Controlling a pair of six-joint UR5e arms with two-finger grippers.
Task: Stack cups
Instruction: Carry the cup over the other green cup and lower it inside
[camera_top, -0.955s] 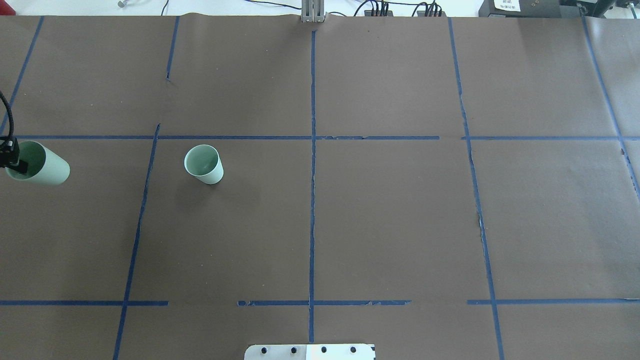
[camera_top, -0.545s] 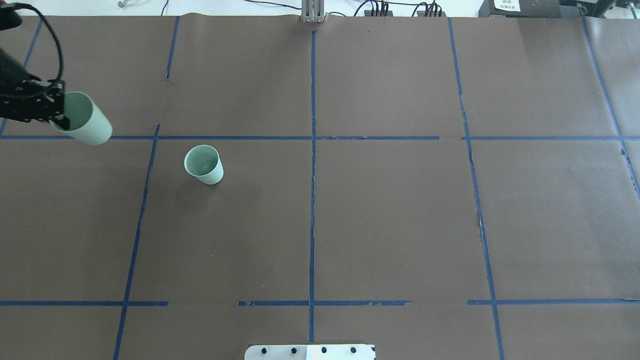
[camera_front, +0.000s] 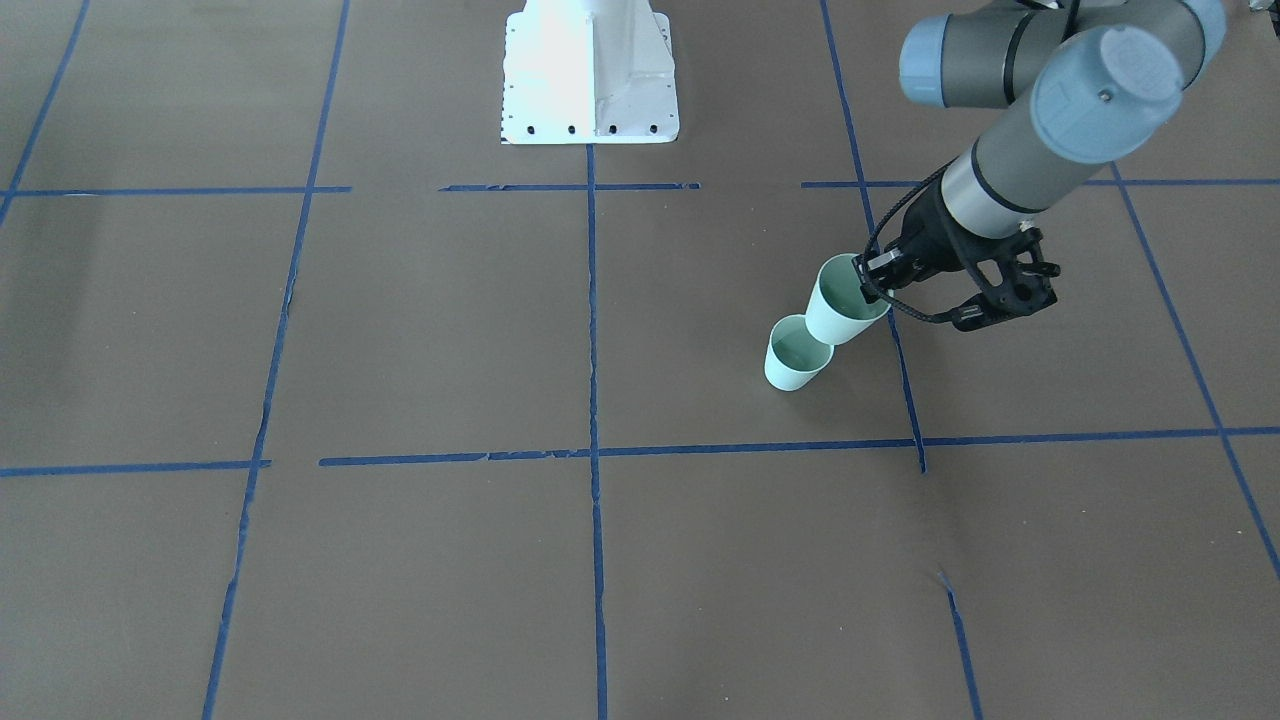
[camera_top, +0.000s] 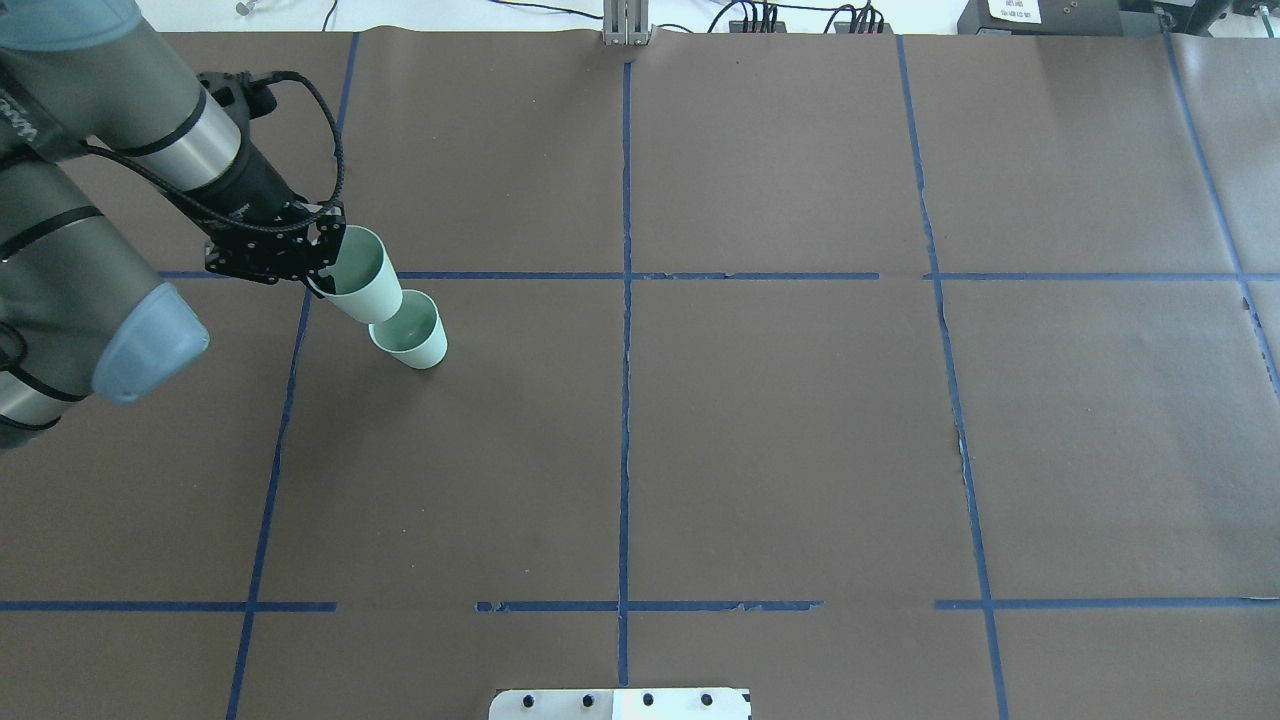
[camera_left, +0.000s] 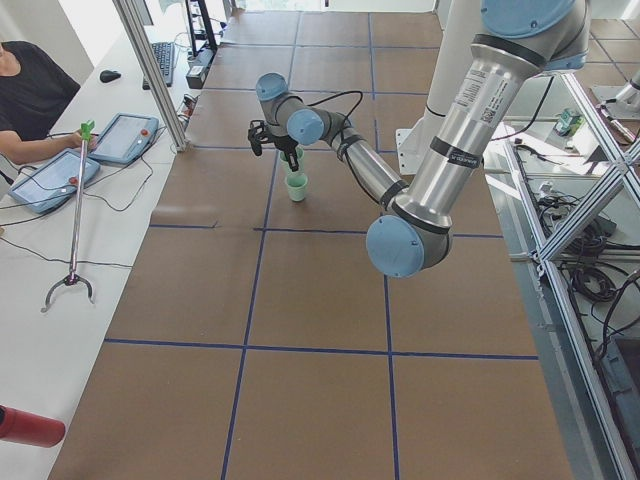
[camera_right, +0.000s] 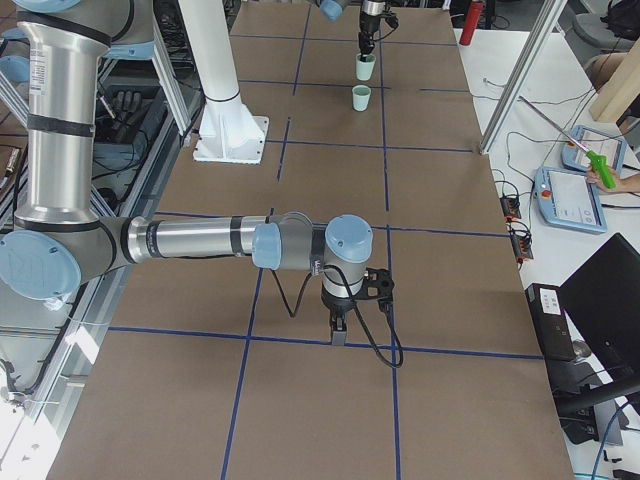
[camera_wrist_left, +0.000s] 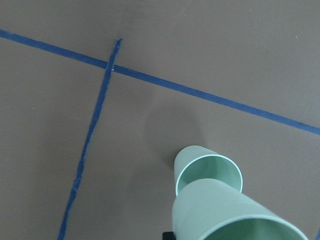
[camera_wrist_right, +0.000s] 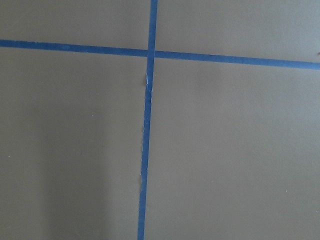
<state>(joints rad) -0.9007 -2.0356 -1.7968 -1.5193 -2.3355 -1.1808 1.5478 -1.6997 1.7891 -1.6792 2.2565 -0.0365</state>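
Beside one standing cup (camera_top: 420, 340), the left hand (camera_top: 320, 272) holds a second cup (camera_top: 366, 286).

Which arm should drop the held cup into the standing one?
Left. The left gripper holds a cup, tilted, right beside the standing cup; the right gripper is far from both.

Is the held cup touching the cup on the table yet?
Apart. The right side view shows a clear gap between the held cup and the standing cup.
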